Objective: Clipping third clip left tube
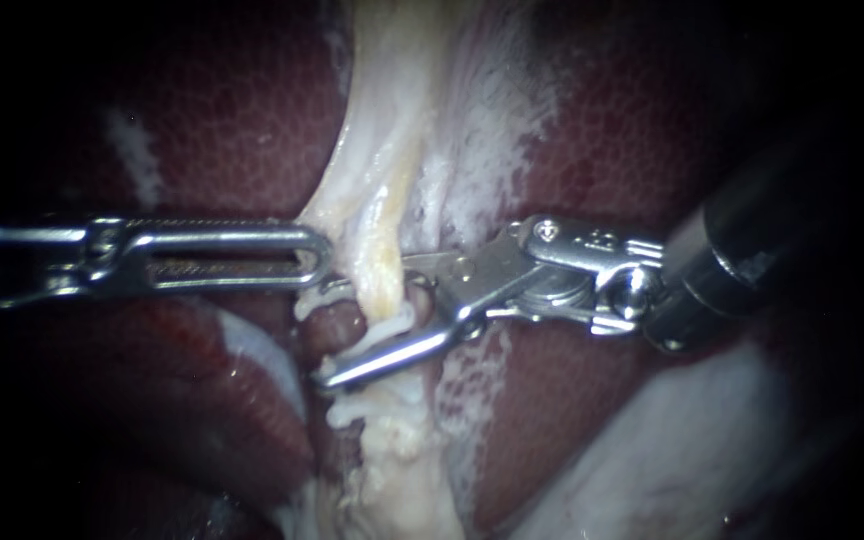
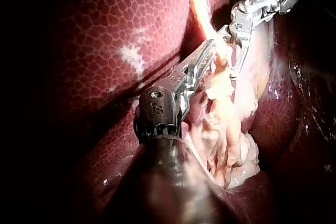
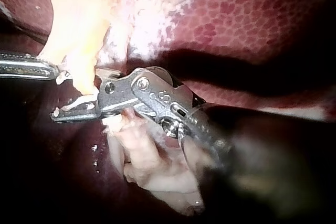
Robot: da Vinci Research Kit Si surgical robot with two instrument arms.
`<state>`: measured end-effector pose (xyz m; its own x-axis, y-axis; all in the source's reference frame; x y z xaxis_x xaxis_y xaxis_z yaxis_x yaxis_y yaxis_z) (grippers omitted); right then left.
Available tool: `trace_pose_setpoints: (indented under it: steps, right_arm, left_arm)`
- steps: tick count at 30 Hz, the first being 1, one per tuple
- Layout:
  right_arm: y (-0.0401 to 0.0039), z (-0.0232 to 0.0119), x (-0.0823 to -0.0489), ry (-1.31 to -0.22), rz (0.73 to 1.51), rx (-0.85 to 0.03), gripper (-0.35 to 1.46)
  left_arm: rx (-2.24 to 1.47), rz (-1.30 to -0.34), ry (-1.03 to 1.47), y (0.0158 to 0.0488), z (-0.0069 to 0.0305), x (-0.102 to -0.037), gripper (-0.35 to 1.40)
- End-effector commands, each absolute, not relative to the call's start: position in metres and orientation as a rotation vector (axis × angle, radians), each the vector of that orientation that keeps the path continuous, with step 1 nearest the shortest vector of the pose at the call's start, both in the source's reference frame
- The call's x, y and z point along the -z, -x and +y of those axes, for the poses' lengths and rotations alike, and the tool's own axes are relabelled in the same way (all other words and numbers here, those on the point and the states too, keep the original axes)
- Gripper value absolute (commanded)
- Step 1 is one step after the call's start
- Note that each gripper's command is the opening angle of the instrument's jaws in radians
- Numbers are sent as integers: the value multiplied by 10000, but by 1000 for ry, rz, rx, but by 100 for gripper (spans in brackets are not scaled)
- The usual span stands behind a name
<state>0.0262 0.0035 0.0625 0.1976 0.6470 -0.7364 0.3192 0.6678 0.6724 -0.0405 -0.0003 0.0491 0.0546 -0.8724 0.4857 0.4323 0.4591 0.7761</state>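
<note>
**Endoscope view.** The left instrument [image 1: 317, 262] is laid level, its tip touching the edge of the pale tube [image 1: 384, 262]. Whether anything is grasped by it cannot be told. The right instrument [image 1: 367, 320] is held agape. One jaw is hidden partly behind the tube and the other is passed in front of it, so the tube is straddled but not pinched. A white clip [image 1: 392, 325] is seen on the tube between the jaws, and a second clip [image 1: 372, 405] just beyond the nearer jaw. The liver [image 1: 232, 110] is shown on both sides.

**Left wrist view.** The left instrument [image 2: 210, 50] is pressed tip-first into the pale tissue beside the tube [image 2: 202, 3]. The right instrument [image 2: 228, 53] is spread just ahead of it.

**Right wrist view.** The right instrument [image 3: 79, 100] is seen spread, with the tube [image 3: 79, 51] running down between its jaws. The left instrument [image 3: 50, 70] is met at the tube's far edge.
</note>
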Motion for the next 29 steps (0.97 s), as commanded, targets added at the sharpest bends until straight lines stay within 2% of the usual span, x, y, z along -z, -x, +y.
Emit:
trace_pose_setpoints:
  steps: [1, 2, 3, 5, 6, 12, 29]
  right_arm:
    - [-265, 32, -628, -876, 1402, -274, 51]
    - [-265, 31, -630, -875, 1402, -273, 46]
    - [-264, 29, -633, -882, 1397, -281, 34]
    - [-261, 26, -639, -926, 1374, -328, -6]
    - [-260, 25, -643, -958, 1356, -363, -34]
    - [-255, 24, -657, -968, 1351, -362, -35]
    - [-254, 22, -657, -973, 1349, -364, -35]
  left_arm:
    - [1052, -1119, -491, 405, -4, -492, -35]
    - [1052, -1119, -491, 405, -4, -492, -35]
    - [1052, -1119, -491, 405, -4, -492, -35]
    - [1052, -1119, -491, 405, -4, -492, -35]
    - [1052, -1119, -491, 405, -4, -492, -35]
    - [1052, -1119, -491, 405, -4, -492, -35]
    - [1052, -1119, -491, 406, -3, -493, -35]
